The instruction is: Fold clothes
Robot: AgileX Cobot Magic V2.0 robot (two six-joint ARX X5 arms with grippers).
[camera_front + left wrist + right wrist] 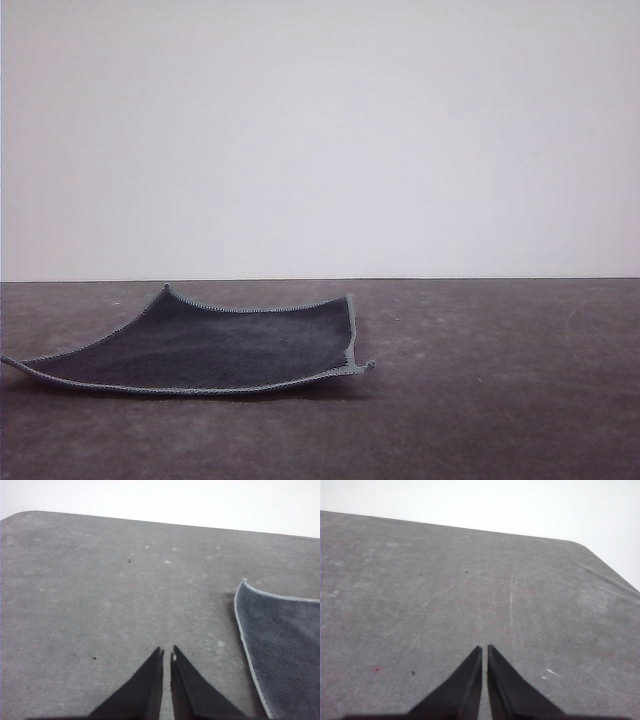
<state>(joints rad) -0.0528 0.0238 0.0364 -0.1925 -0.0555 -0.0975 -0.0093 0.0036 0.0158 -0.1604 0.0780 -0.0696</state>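
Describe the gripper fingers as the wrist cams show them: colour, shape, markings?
The left gripper and the right gripper look alike: two matte black fingers each, long flat wedges tapering to sharp tips. The left gripper's finger has a tiny pale speck by its tip. No cables, labels or other markings show.

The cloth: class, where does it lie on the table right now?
In the front view the cloth lies flat on the left half of the dark table, grey face up, with curled corners.

Front camera: low, level across bench [480,400]. Wrist cameras: close above bench, angled forward. Front and left share cloth [210,345].
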